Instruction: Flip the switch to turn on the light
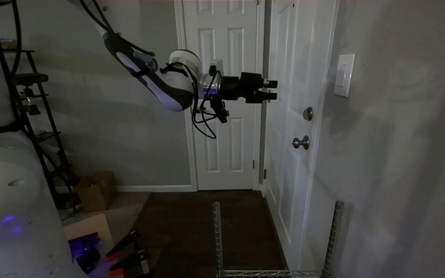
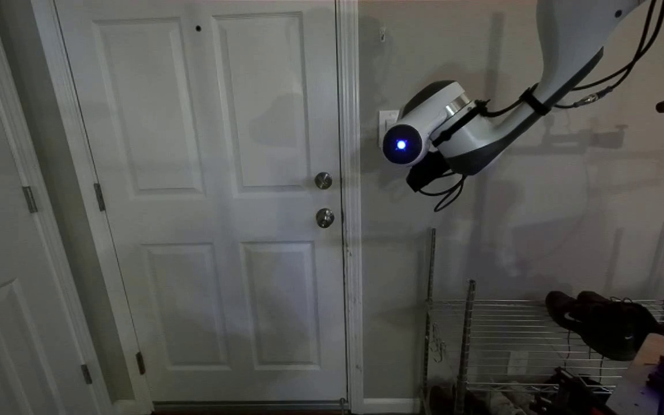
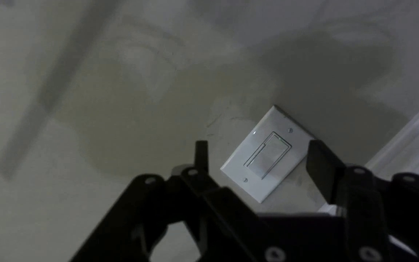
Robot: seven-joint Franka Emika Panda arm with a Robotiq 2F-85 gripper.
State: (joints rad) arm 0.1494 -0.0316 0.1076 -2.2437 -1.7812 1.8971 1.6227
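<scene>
The switch is a white rectangular plate with a rocker on the grey wall. It shows in both exterior views [image 1: 344,75] [image 2: 387,120] and slanted in the wrist view [image 3: 267,154]. In an exterior view the arm's wrist covers part of it. My gripper [image 1: 272,89] is open and empty, pointing toward the wall, with a gap between its fingertips and the plate. In the wrist view the gripper [image 3: 258,160] has its two fingers on either side of the plate, apart from the wall as far as I can see. The fingers are hidden in an exterior view behind the wrist.
A white door [image 2: 211,230] with a deadbolt [image 2: 323,180] and a round knob [image 2: 325,218] is beside the switch. Its white frame [image 2: 350,230] lies between them. A wire shelf [image 2: 510,328] with dark shoes [image 2: 603,323] stands below the arm against the wall.
</scene>
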